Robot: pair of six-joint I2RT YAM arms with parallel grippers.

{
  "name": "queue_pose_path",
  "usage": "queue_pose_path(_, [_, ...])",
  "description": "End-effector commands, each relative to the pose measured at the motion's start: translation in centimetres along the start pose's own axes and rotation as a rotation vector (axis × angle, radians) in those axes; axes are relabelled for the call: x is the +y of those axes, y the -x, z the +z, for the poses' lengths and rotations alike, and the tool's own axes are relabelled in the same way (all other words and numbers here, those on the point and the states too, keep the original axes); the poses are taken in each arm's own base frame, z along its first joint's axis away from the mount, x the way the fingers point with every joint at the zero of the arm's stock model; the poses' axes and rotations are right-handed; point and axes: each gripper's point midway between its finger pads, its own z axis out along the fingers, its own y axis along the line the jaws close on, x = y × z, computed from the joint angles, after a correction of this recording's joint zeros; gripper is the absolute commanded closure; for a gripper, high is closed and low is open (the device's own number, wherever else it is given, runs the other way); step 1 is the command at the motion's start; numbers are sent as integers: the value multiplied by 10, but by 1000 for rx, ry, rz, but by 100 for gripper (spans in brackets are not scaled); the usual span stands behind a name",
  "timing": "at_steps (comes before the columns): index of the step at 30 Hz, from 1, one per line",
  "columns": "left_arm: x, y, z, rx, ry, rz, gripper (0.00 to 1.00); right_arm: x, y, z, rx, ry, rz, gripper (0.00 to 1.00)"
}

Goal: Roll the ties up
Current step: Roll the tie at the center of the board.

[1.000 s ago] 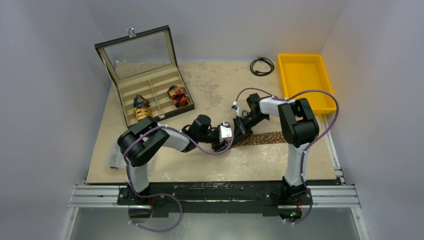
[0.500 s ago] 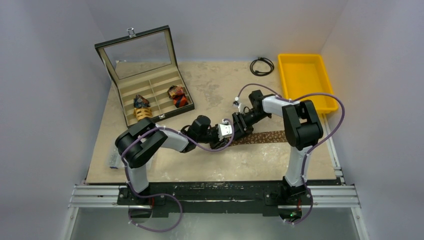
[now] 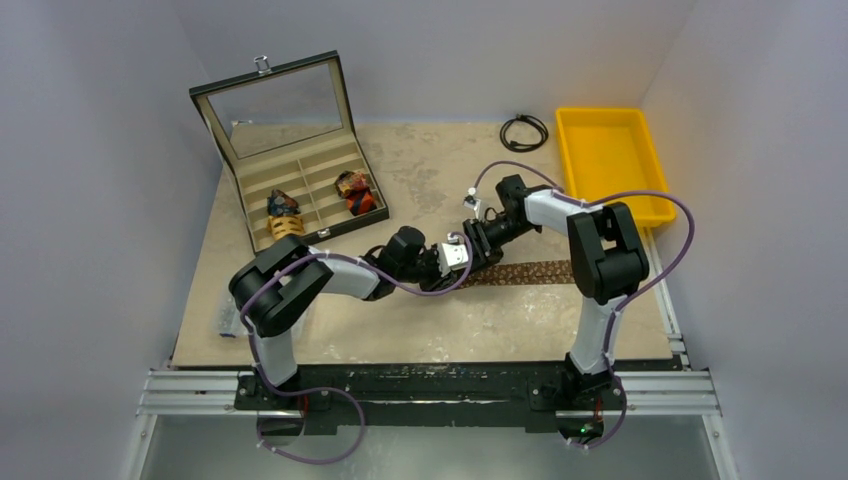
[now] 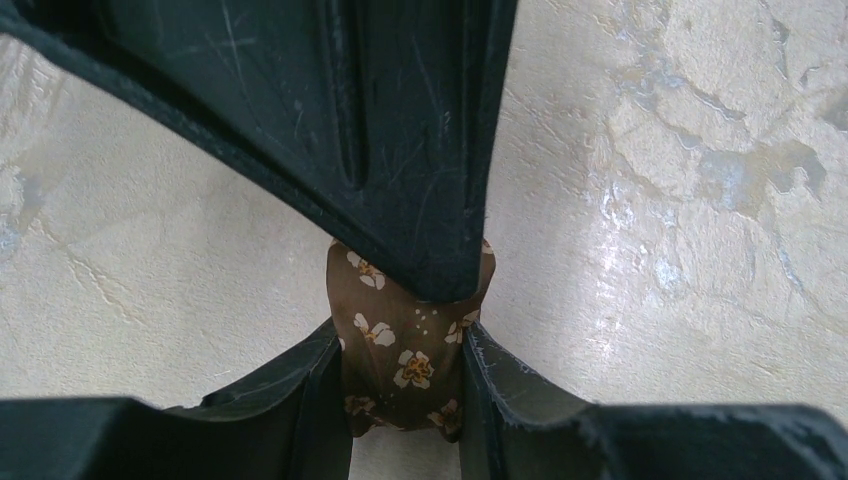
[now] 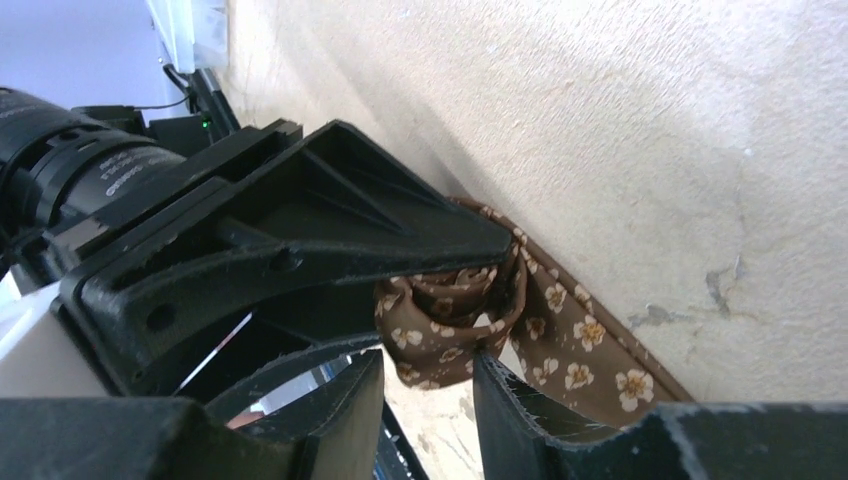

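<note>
Brown flower-printed fabric tie [image 3: 530,271] lies mid beige mottled surface [image 3: 400,330], rolled end leftward | my left fingers [image 4: 300,420] pinch that coil [image 4: 405,365] | my right fingers [image 5: 520,420] parted just beside it, holding nothing | flat tail runs rightward, toward right arm

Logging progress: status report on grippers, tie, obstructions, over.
Left gripper shut on brown tie, partly rolled. Right gripper open at the roll. No obstruction seen.
</note>
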Motion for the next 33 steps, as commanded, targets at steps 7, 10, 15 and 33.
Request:
queue_pose_path(7, [-8,-17,-3,83,-43,1,75,-8,16,7,-18,-10,-24,90])
queue_pose_path(10, [-8,-12,-5,50,-57,3,64,-18,10,5,-9,-32,-12,100])
queue_pose_path(15, [-4,2,-11,-59,-86,-20,42,-43,-6,2,17,-101,32,100])
queue_pose_path(33, [2,39,19,-201,-112,102,27,-69,-20,7,86,-165,73,100])
